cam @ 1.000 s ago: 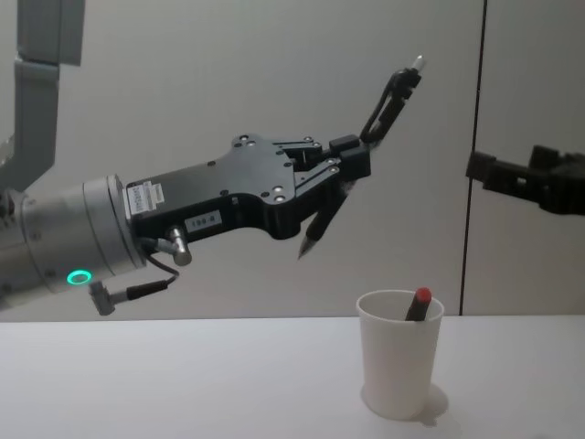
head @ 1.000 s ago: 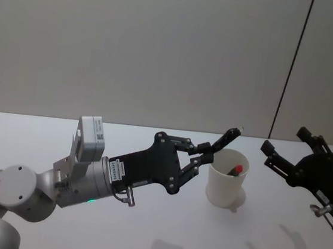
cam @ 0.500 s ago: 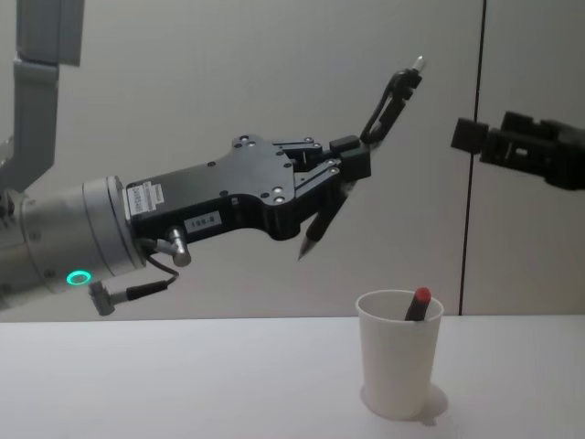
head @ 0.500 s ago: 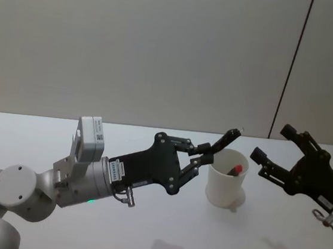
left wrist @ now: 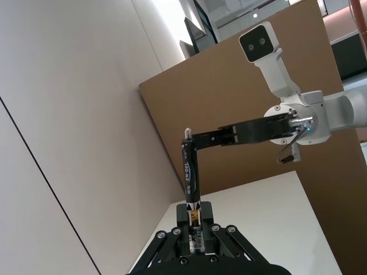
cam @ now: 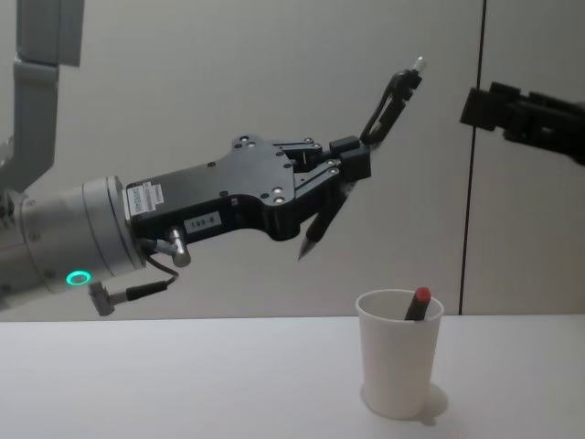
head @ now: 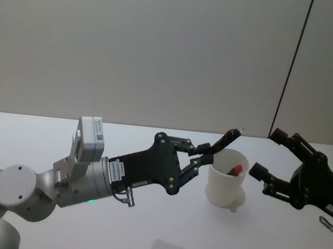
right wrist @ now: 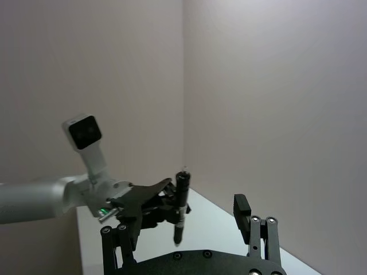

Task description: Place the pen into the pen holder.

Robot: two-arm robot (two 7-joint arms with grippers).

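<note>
My left gripper (head: pixel 202 155) is shut on a black pen (head: pixel 229 137), held tilted in the air up and to the left of the pen holder. In the chest view the pen (cam: pixel 388 97) slants above the white paper cup (cam: pixel 398 368), its lower tip well clear of the rim. The pen holder (head: pixel 226 185) stands upright on the table, and a red-tipped pen (head: pixel 235 168) leans inside it. My right gripper (head: pixel 267 153) hovers open just right of the cup, empty. The left wrist view looks along the pen (left wrist: pixel 189 172).
The white table (head: pixel 142 230) spreads around the cup with bare surface in front and to the left. A plain grey wall with a dark vertical seam (head: pixel 290 72) stands behind. My left arm's wrist camera (head: pixel 89 140) sits on its forearm.
My right gripper has swung left toward the cup and risen. The left gripper with the pen has not moved, and the cup is still.
</note>
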